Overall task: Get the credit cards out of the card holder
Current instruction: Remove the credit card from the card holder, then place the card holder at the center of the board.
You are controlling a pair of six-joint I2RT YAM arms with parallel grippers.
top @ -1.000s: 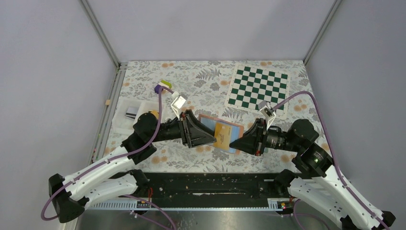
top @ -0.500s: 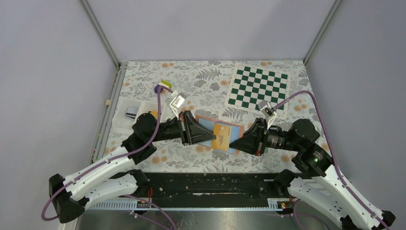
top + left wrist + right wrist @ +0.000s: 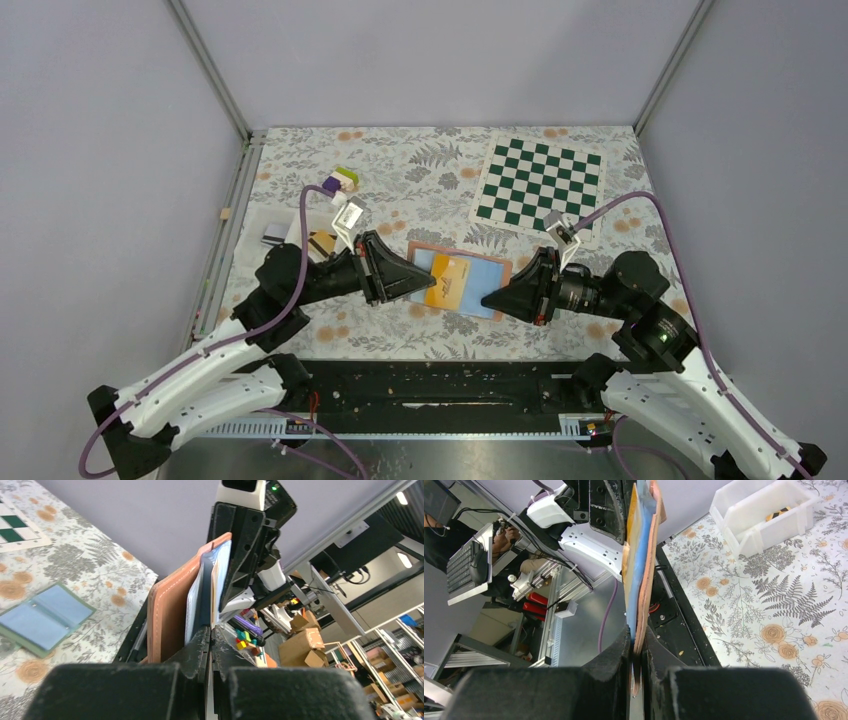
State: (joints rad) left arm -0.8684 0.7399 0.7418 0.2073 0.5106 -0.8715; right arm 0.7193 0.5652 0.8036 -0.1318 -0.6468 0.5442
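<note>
Extraction step: the right gripper (image 3: 487, 299) is clamping the card holder (image 3: 480, 270) by its edge, lifted mid-table. The left gripper (image 3: 433, 286) is pinching shut on a yellow-orange credit card (image 3: 450, 283) in it. Next likely needs a leftward pull, holder braced.

A yellow-orange credit card (image 3: 450, 283) is lying tilted against a blue page. The brown-edged card holder (image 3: 485, 266) is hanging open, face up.
</note>
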